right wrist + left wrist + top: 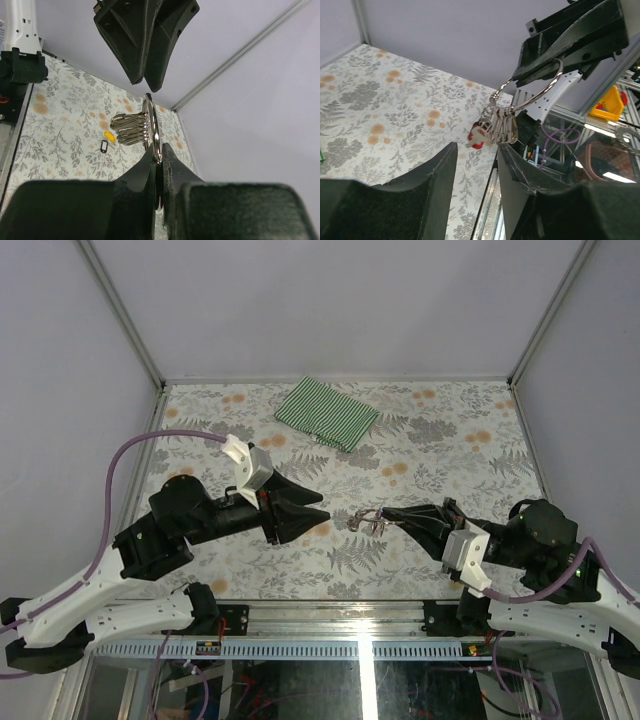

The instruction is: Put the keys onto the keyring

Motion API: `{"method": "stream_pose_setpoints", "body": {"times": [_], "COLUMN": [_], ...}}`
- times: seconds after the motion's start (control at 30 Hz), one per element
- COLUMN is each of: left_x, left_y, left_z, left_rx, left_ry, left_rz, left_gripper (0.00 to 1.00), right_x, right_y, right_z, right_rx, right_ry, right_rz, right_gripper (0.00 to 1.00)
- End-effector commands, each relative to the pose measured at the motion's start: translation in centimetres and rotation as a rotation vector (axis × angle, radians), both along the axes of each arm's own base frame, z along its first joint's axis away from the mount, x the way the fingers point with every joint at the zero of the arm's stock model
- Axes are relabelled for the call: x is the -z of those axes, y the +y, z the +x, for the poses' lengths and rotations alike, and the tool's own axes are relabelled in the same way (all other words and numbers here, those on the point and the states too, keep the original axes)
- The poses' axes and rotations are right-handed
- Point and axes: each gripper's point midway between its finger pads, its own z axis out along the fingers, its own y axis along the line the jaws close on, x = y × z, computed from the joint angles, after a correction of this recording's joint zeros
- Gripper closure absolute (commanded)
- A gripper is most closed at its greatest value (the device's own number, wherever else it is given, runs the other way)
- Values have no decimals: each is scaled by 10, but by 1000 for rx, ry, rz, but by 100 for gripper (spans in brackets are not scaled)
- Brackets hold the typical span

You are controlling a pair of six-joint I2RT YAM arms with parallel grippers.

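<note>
1. The right tool (pixel 158 159) is clamped on the large loop of the keyring (pixel 153 122), which is held clear of the tabletop (pixel 440 455).
2. A bunch of smaller rings (pixel 129 128) is hung from that loop.
3. The left tool (pixel 145 86) is held partly open and empty, facing the keyring and just apart from it.
4. The yellow-tagged key (pixel 109 137) and the black-tagged key (pixel 103 146) are laid side by side on the tabletop beyond the keyring; only their tags can be made out.
5. A striped cloth (pixel 327 412) is laid at the far edge.
</note>
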Motion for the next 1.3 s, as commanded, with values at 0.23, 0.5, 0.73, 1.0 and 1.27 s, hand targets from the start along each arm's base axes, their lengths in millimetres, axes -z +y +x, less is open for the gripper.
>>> {"method": "stream_pose_setpoints", "body": {"times": [0.23, 0.5, 0.73, 1.0, 1.27], "left_x": [-18, -14, -14, -15, -17], "left_y": [-11, -12, -8, -18, -21], "left_z": [-9, 4, 9, 6, 5], "left_rx": [69, 6, -32, 15, 28], "left_ry": [14, 29, 33, 45, 40], "left_rz": [-128, -141, -167, -169, -170], "left_gripper": [67, 75, 81, 81, 80], "right_x": [-41, -41, -41, -40, -39], "right_y": [0, 2, 3, 5, 7], "right_z": [6, 17, 20, 25, 26], "right_rx": [34, 93, 104, 129, 127], "right_ry": [-19, 92, 113, 126, 135], "right_rz": [98, 58, 57, 56, 53], "right_gripper": [100, 100, 100, 100, 100]}}
